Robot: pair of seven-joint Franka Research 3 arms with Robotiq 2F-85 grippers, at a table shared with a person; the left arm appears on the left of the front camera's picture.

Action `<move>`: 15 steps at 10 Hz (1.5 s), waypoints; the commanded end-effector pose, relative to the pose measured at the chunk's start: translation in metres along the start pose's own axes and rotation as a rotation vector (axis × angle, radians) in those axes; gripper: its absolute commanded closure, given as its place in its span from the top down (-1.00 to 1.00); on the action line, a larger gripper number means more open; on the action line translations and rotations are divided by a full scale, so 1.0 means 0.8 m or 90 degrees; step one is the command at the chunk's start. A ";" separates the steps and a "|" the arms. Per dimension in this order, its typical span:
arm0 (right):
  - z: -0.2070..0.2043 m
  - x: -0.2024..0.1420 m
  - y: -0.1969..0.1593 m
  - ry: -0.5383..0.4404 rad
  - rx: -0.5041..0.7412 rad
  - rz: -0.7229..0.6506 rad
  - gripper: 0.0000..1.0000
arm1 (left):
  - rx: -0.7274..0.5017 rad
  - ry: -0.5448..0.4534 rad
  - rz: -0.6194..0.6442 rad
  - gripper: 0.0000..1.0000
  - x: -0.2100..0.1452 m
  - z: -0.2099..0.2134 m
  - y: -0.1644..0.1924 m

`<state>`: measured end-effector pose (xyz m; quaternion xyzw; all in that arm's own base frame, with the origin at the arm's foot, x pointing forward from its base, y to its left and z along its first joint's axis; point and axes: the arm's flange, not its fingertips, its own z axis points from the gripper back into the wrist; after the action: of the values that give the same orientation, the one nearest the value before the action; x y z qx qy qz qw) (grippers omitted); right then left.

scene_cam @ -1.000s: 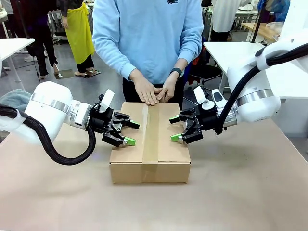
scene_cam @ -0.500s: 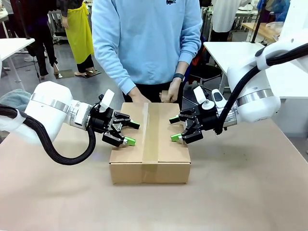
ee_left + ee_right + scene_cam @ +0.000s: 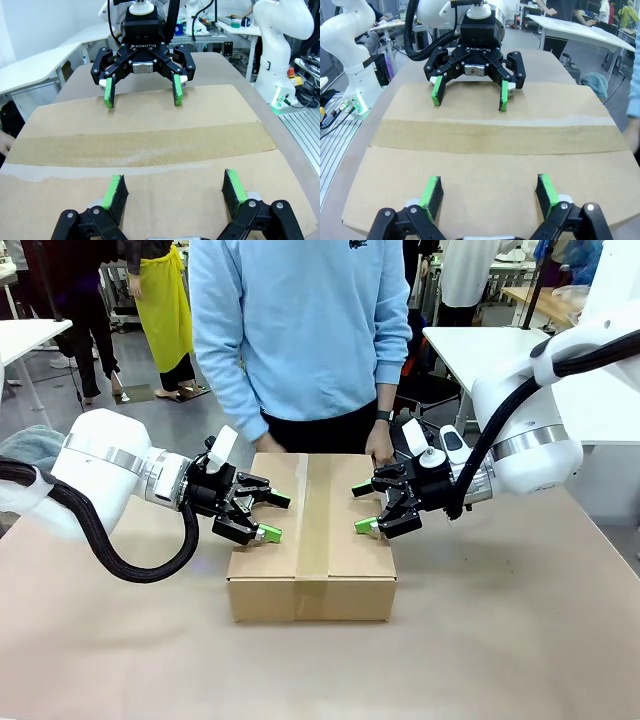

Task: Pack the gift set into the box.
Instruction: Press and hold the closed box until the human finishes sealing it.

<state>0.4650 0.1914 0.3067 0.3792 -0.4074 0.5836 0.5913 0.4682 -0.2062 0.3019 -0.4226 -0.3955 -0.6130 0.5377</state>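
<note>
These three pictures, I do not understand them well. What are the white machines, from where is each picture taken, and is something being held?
The white machines are two robot arms at a brown table. Each ends in a black two-finger hand with green pads. The front view looks across the table at a person in a light blue sweater. There the left hand and the right hand hover over a closed cardboard box, sealed along its middle with a strip of tape. The other two pictures come from cameras on the wrists: each shows its own fingers at the bottom edge and the other arm's hand facing it across the box lid. Both hands are open and hold nothing. The person's hand is at the box's far edge.
</note>
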 end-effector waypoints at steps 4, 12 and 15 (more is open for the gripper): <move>0.145 0.035 0.004 -0.407 -0.159 -0.096 1.00 | 0.018 -0.418 -0.074 1.00 0.020 0.161 -0.052; 0.256 -0.004 0.016 -0.467 -0.289 -0.157 1.00 | 0.183 -0.506 -0.061 1.00 -0.028 0.272 -0.105; 0.256 -0.004 0.016 -0.467 -0.289 -0.157 1.00 | 0.183 -0.506 -0.061 1.00 -0.028 0.272 -0.105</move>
<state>0.4423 0.0057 0.3782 0.4586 -0.6638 0.2326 0.5430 0.4093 0.0095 0.3501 -0.5304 -0.6740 -0.3584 0.3686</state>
